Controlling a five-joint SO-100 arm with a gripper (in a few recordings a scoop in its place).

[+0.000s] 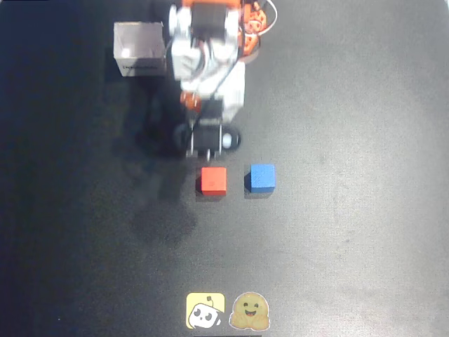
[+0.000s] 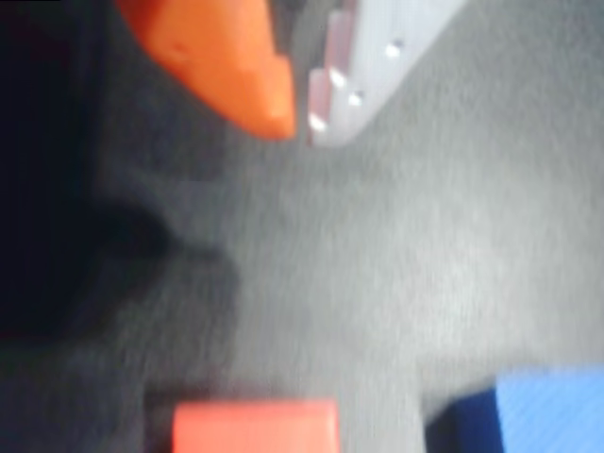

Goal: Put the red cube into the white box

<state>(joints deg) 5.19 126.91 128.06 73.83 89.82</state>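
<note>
The red cube (image 1: pixel 212 180) lies on the dark table just below my gripper (image 1: pixel 207 151) in the overhead view. In the wrist view the red cube (image 2: pixel 255 427) sits at the bottom edge, partly cut off, well apart from my gripper (image 2: pixel 300 127). The orange finger (image 2: pixel 236 66) and the white finger (image 2: pixel 368 66) meet at their tips with nothing between them, so the gripper is shut. The white box (image 1: pixel 139 47) stands at the top left of the overhead view, beside the arm's base, with dark print on its near wall.
A blue cube (image 1: pixel 262 177) rests just right of the red cube, a small gap between them; its corner (image 2: pixel 547 411) also appears low right in the wrist view. Two stickers (image 1: pixel 228 311) lie at the table's bottom edge. The arm's body (image 1: pixel 207 63) stands right of the box.
</note>
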